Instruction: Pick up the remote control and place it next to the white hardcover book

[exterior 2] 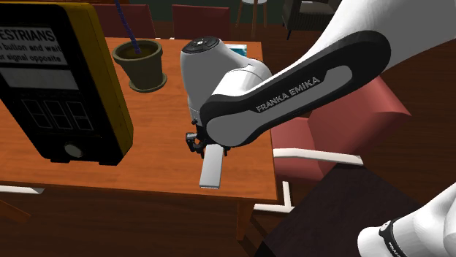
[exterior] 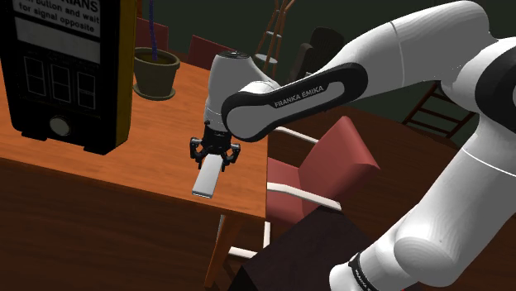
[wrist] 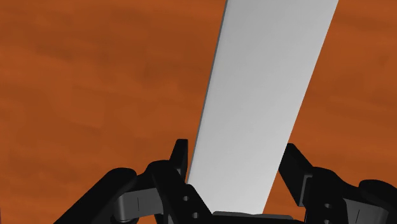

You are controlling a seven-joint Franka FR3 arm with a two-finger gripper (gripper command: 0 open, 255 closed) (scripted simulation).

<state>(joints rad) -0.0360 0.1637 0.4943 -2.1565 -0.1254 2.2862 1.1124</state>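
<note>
Remote control (exterior: 207, 178) over wooden table (exterior: 153, 159)

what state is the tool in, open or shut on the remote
Shut on the remote: in the wrist view the fingers of the tool press both its long sides. Lifted or not, cannot tell.

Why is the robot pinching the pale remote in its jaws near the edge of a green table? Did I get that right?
Not quite. The table is orange-brown, not green, as the wrist view shows. The rest is right: the gripper pinches the pale remote in its jaws, near the table's edge.
</note>
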